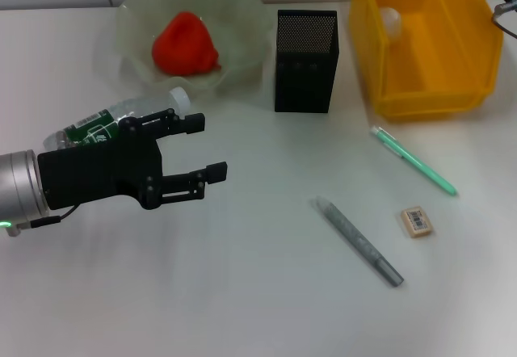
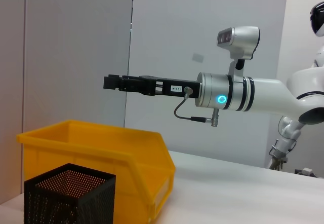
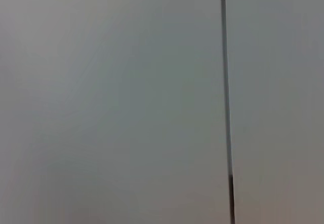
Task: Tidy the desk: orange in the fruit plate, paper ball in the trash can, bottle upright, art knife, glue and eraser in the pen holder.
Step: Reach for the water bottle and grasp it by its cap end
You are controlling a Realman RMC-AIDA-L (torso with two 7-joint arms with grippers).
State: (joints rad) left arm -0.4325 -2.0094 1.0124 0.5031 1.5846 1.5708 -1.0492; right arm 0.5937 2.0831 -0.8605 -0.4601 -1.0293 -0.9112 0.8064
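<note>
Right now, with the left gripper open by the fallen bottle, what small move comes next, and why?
Probably ease the left gripper down and back onto the bottle. It lies on its side behind the open fingers, ungrasped, while the orange already sits in the plate and the right gripper hangs over the yellow bin.

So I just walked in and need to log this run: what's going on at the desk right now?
The robot is tidying the desk. Its left gripper, open, hovers beside the bottle, which lies on its side. The right gripper is held above the yellow trash bin, which already holds the paper ball. The orange sits in the fruit plate. The green art knife, grey glue stick and eraser lie on the table, outside the black pen holder.
</note>
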